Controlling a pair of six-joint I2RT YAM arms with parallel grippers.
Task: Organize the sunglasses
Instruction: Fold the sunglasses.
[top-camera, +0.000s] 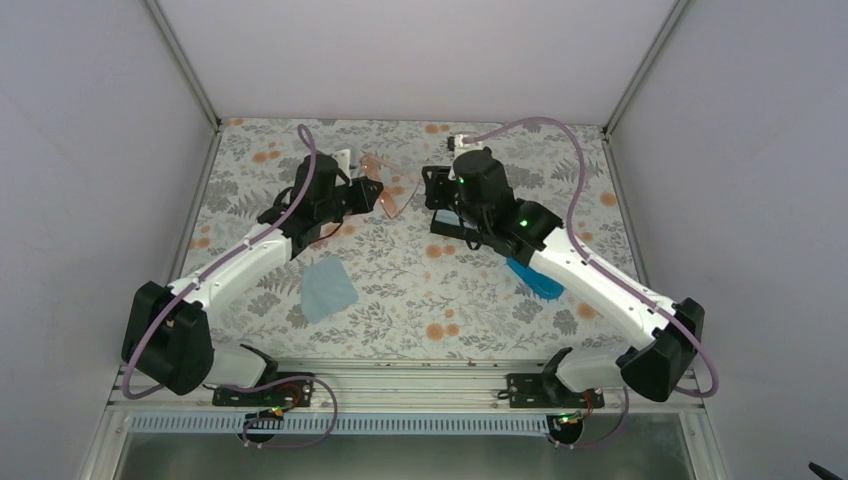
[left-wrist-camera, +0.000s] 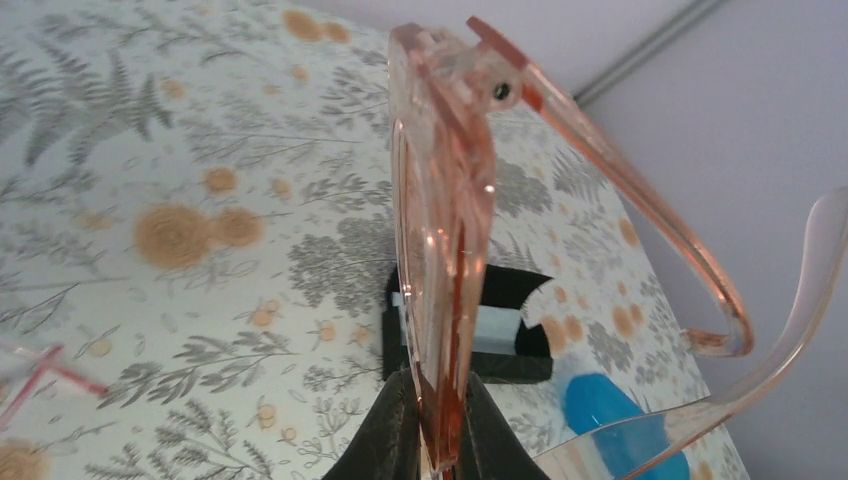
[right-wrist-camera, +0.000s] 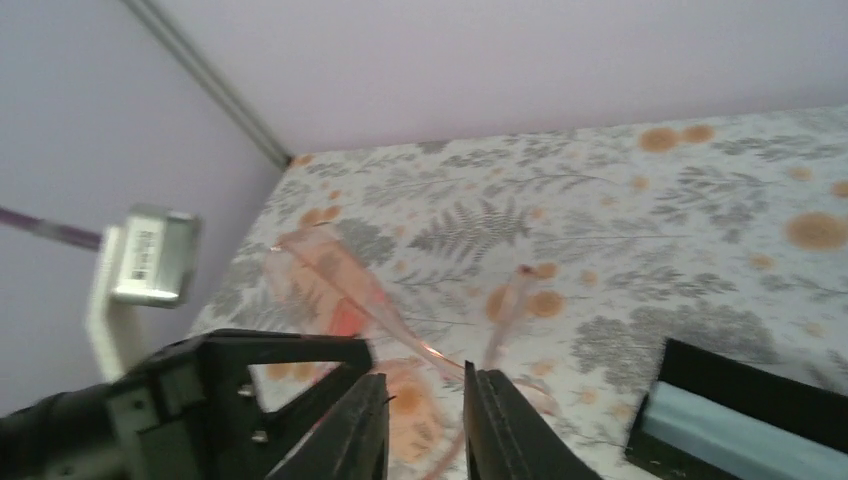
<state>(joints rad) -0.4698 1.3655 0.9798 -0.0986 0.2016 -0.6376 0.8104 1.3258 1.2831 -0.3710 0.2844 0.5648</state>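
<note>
The sunglasses (top-camera: 386, 198), pink and translucent, hang above the middle back of the table. My left gripper (top-camera: 356, 196) is shut on them. In the left wrist view the frame front (left-wrist-camera: 445, 200) stands edge-on between the two dark fingers (left-wrist-camera: 395, 440), with both thin arms spread out to the right. My right gripper (top-camera: 433, 190) faces them from the right. In the right wrist view its fingers (right-wrist-camera: 495, 425) stand a narrow gap apart, and one blurred arm of the sunglasses (right-wrist-camera: 330, 275) runs just past the tips, not gripped.
A light blue cloth (top-camera: 327, 288) lies on the floral table by the left arm. A glossy blue case (top-camera: 535, 281) lies partly under the right forearm. A black tray with a pale blue inside (top-camera: 452, 224) sits below the right gripper. White walls surround the table.
</note>
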